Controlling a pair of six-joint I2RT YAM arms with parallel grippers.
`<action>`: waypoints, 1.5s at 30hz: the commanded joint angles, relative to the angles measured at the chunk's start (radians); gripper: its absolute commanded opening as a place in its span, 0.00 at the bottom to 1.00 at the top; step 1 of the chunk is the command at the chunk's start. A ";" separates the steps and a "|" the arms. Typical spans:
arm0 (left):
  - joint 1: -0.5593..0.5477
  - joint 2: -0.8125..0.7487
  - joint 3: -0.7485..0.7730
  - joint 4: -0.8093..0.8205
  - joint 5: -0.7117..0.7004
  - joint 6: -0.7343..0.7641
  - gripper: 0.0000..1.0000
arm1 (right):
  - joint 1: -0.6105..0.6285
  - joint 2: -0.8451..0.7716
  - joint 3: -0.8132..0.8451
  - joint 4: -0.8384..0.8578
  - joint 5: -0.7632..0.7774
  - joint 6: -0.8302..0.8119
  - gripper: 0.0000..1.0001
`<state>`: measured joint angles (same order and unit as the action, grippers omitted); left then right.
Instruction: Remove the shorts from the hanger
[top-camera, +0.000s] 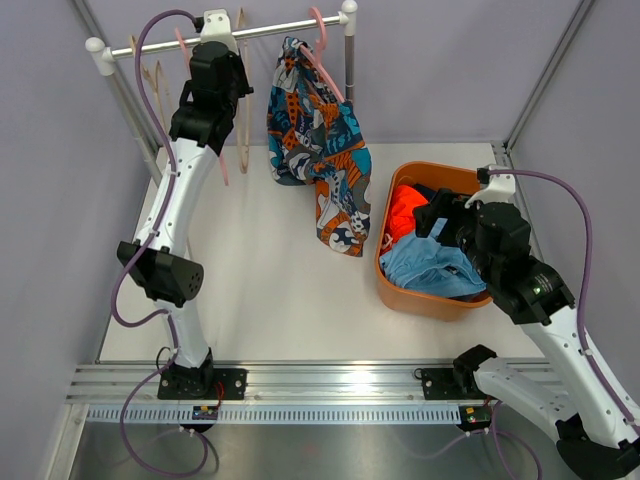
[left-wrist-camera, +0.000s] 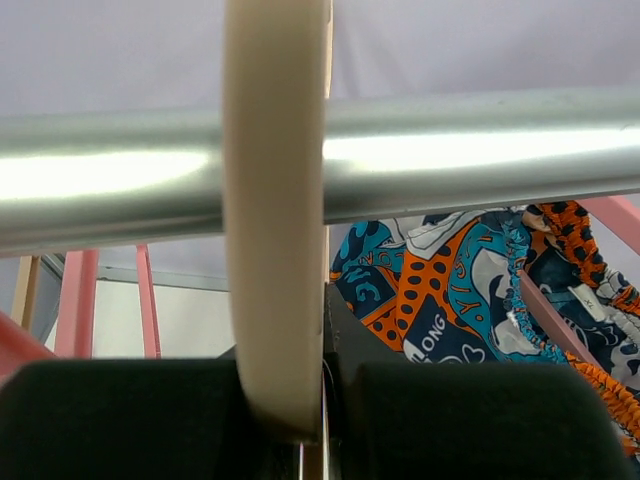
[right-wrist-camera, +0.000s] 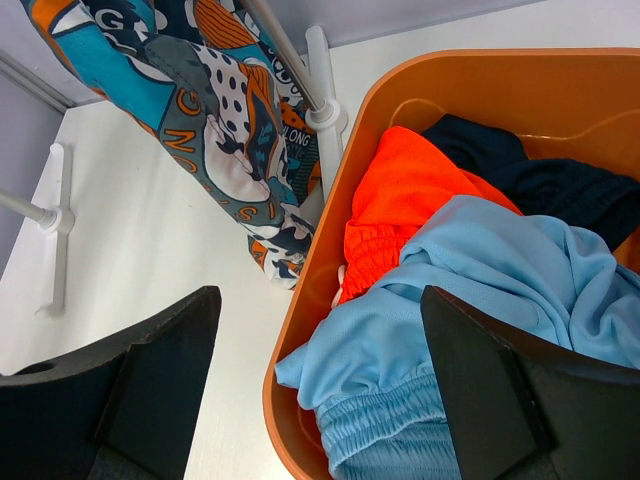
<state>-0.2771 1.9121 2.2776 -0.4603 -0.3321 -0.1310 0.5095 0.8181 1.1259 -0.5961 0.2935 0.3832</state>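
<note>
The multicolour print shorts (top-camera: 320, 150) hang on a pink hanger (top-camera: 320, 35) from the silver rail (top-camera: 270, 30); they also show in the left wrist view (left-wrist-camera: 450, 290) and the right wrist view (right-wrist-camera: 200, 100). My left gripper (top-camera: 216, 48) is up at the rail (left-wrist-camera: 480, 150), shut (left-wrist-camera: 320, 400) on the hook of a bare cream hanger (left-wrist-camera: 275, 200). The light blue shorts (right-wrist-camera: 470, 290), orange-red shorts (right-wrist-camera: 410, 190) and navy shorts (right-wrist-camera: 540, 180) lie in the orange basket (right-wrist-camera: 330, 230). My right gripper (right-wrist-camera: 320, 310) hovers open and empty over the basket's left rim (top-camera: 420, 303).
Other bare hangers (top-camera: 150, 75), pink and wooden, hang left of my left gripper and show in the left wrist view (left-wrist-camera: 80, 300). The rack's right post (top-camera: 350, 70) stands beside the basket, its foot (right-wrist-camera: 322, 110) on the white table. Grey walls close in the back and sides.
</note>
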 joint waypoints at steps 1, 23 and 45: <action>0.012 0.002 0.046 0.060 0.036 -0.010 0.12 | -0.003 0.004 0.045 0.010 -0.019 -0.021 0.90; 0.015 -0.120 -0.090 0.061 0.064 -0.022 0.37 | -0.003 0.016 0.032 0.015 -0.050 -0.014 0.90; -0.247 -0.265 -0.122 0.195 0.039 0.099 0.66 | -0.002 -0.007 0.029 -0.010 -0.062 -0.007 0.90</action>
<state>-0.4801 1.6505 2.1288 -0.3622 -0.2932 -0.0486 0.5095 0.8295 1.1263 -0.6010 0.2432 0.3809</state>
